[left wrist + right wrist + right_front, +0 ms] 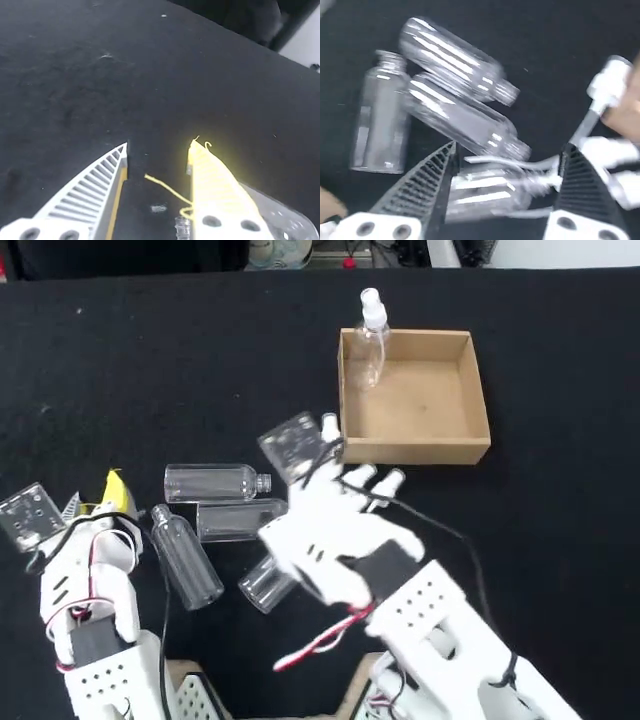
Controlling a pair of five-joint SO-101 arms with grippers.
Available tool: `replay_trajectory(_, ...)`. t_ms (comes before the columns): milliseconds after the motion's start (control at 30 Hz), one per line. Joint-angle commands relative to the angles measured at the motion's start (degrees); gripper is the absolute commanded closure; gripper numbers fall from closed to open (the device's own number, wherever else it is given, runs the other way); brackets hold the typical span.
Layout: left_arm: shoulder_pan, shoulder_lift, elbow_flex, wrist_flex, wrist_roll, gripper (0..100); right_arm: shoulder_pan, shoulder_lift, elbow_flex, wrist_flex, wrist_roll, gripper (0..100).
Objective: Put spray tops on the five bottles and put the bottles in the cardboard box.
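Observation:
A capped clear bottle [370, 340] stands in the back left corner of the cardboard box [470, 445]. Several uncapped bottles lie in front of the box: one [215, 482], a second [238, 520], a third [187, 560]. A fourth [265, 585] sits half under the right arm. Loose white spray tops [375, 480] lie by the box's front wall. My right gripper [510, 146] is open above a lying bottle [485, 192], with spray-top tubes [520, 162] across it. My left gripper [160, 144] stands open over bare cloth at the near left [108, 495].
Black cloth [150, 360] covers the table. The back left and the far right hold nothing. The box's floor [425, 400] is bare beside the standing bottle. A bottle's edge [280, 215] shows beside my left gripper's yellow finger [215, 190].

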Motion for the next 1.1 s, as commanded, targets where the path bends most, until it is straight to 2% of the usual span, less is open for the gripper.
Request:
replay_trajectory(0,-5.49,-0.44,-0.31,-5.63,2.37,81,-6.68,2.15,-0.48,-5.71,-0.35,69.5)
replay_trajectory(67,-9.80,-0.44,0.22,-8.00,4.84,81,-10.37,2.24,-0.48,-7.82,-0.62,69.5)
replay_trajectory(233,-17.01,-0.44,-1.36,-9.05,7.12,81,-14.42,7.96,-1.71,-13.45,-10.55,69.5)
replay_trajectory(433,-21.58,-0.44,-3.30,-8.62,8.79,81,-19.34,26.77,-11.91,-13.98,-11.43,69.1)
replay_trajectory(567,-21.93,-0.44,-2.86,-8.62,9.14,81,-21.63,38.11,-19.21,-13.89,-16.53,69.0)
replay_trajectory(700,-21.85,-0.44,-2.77,-8.62,9.14,81,-21.54,45.76,-23.69,-13.89,-16.88,68.5)
replay_trajectory(867,-21.85,-0.44,-2.68,-8.62,9.14,81,-21.80,51.12,-29.76,-13.89,-16.70,60.3)
replay_trajectory(1067,-21.85,-0.44,-1.89,-8.97,9.14,81,-21.71,57.63,-33.27,-13.89,-16.70,66.7)
